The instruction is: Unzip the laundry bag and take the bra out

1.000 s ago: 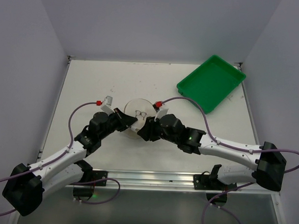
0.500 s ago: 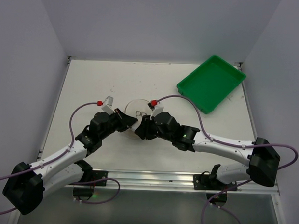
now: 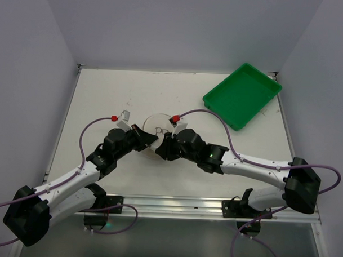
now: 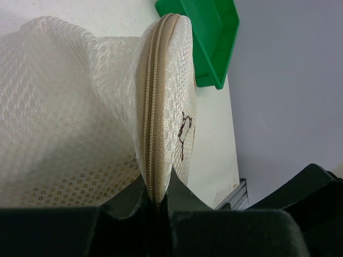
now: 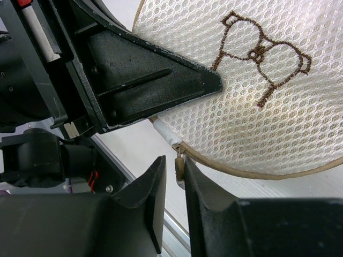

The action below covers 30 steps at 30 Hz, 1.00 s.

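Bright, even, diffuse light; tabletop (image 3: 105, 92) shows only faint soft shadows. Overhead view sharp. Wrist views: laundry bag (image 4: 80, 107) mesh crisp, near jaws dark, slightly soft.

The off-white bench (image 3: 133, 93) carries two things. The round mesh laundry bag (image 3: 155, 123) rests near its middle. A green plastic tray (image 3: 243, 96) lies at the far right corner, skewed to the bench's edges and well apart from the bag.
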Motion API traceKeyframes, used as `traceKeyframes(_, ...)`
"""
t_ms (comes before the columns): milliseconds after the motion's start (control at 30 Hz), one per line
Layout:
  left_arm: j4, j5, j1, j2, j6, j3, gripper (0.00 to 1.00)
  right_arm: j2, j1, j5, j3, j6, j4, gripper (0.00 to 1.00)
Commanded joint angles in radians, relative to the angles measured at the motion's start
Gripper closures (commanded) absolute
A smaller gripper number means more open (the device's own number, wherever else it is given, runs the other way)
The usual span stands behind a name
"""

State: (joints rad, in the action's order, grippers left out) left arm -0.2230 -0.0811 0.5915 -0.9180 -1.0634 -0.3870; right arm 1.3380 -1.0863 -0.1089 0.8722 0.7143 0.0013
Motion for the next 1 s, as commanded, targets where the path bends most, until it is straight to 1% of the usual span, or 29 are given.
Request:
traceKeyframes(0,-0.039,0.018,0.007,0.018,0.003,-0.036,1.00,0.013,-0.004,-0.005,0.025,-0.010,0.019,0.79)
traceKeyframes(33,-0.035,0.020,0.005,0.021,0.003,-0.036,1.00,0.015,-0.004,-0.002,0.025,-0.010,0.019,0.80)
traceKeyframes(133,-0.030,0.018,0.005,0.024,0.003,-0.036,1.00,0.015,-0.003,-0.003,0.021,-0.009,0.006,0.92)
traceKeyframes(167,-0.027,0.020,0.005,0.024,0.003,-0.038,1.00,0.013,-0.003,-0.008,0.019,-0.010,0.002,1.00)
traceKeyframes(300,0.020,0.021,0.005,0.031,0.022,-0.052,1.00,-0.031,0.005,-0.084,-0.030,-0.036,-0.037,1.00)
traceKeyframes(333,0.063,0.026,0.002,0.033,0.029,-0.058,1.00,-0.069,0.011,-0.100,-0.047,-0.047,-0.046,1.00)
traceKeyframes(400,0.106,0.027,-0.005,0.042,0.060,-0.076,1.00,-0.117,0.048,-0.133,-0.105,-0.059,-0.064,1.00)
traceKeyframes(433,0.140,0.018,-0.024,0.045,0.071,-0.081,1.00,-0.173,0.066,-0.140,-0.130,-0.070,-0.069,1.00)
traceKeyframes(467,0.151,0.005,-0.038,0.047,0.091,-0.084,1.00,-0.201,0.112,-0.140,-0.154,-0.076,-0.081,1.00)
traceKeyframes(500,0.162,-0.031,-0.051,0.050,0.098,-0.084,1.00,-0.229,0.140,-0.135,-0.200,-0.079,-0.090,1.00)
traceKeyframes(533,0.183,-0.055,-0.086,0.050,0.118,-0.085,1.00,-0.273,0.194,-0.130,-0.219,-0.093,-0.102,1.00)
traceKeyframes(567,0.192,-0.081,-0.108,0.048,0.131,-0.085,1.00,-0.292,0.216,-0.133,-0.232,-0.101,-0.141,1.00)
traceKeyframes(600,0.200,-0.141,-0.149,0.042,0.143,-0.087,1.00,-0.307,0.230,-0.156,-0.252,-0.110,-0.156,1.00)
traceKeyframes(667,0.217,-0.195,-0.182,0.028,0.193,-0.098,1.00,-0.341,0.247,-0.169,-0.268,-0.147,-0.179,1.00)
traceKeyframes(700,0.221,-0.236,-0.191,0.002,0.213,-0.107,1.00,-0.347,0.246,-0.151,-0.269,-0.157,-0.181,1.00)
traceKeyframes(733,0.261,-0.252,-0.203,-0.019,0.262,-0.121,1.00,-0.350,0.247,-0.126,-0.266,-0.177,-0.179,1.00)
traceKeyframes(767,0.273,-0.270,-0.203,-0.039,0.290,-0.159,1.00,-0.346,0.247,-0.106,-0.263,-0.190,-0.153,1.00)
traceKeyframes(800,0.281,-0.317,-0.205,-0.094,0.316,-0.180,1.00,-0.341,0.247,-0.036,-0.259,-0.197,-0.136,1.00)
traceKeyframes(867,0.295,-0.368,-0.205,-0.154,0.388,-0.251,1.00,-0.323,0.243,0.033,-0.251,-0.193,-0.083,1.00)
traceKeyframes(900,0.306,-0.393,-0.208,-0.218,0.405,-0.283,0.99,-0.294,0.238,0.063,-0.237,-0.185,-0.066,1.00)
traceKeyframes(933,0.344,-0.394,-0.210,-0.252,0.433,-0.352,0.93,-0.278,0.218,0.102,-0.227,-0.167,-0.049,1.00)
traceKeyframes(967,0.367,-0.387,-0.211,-0.278,0.437,-0.387,0.71,-0.260,0.206,0.103,-0.214,-0.158,-0.020,1.00)
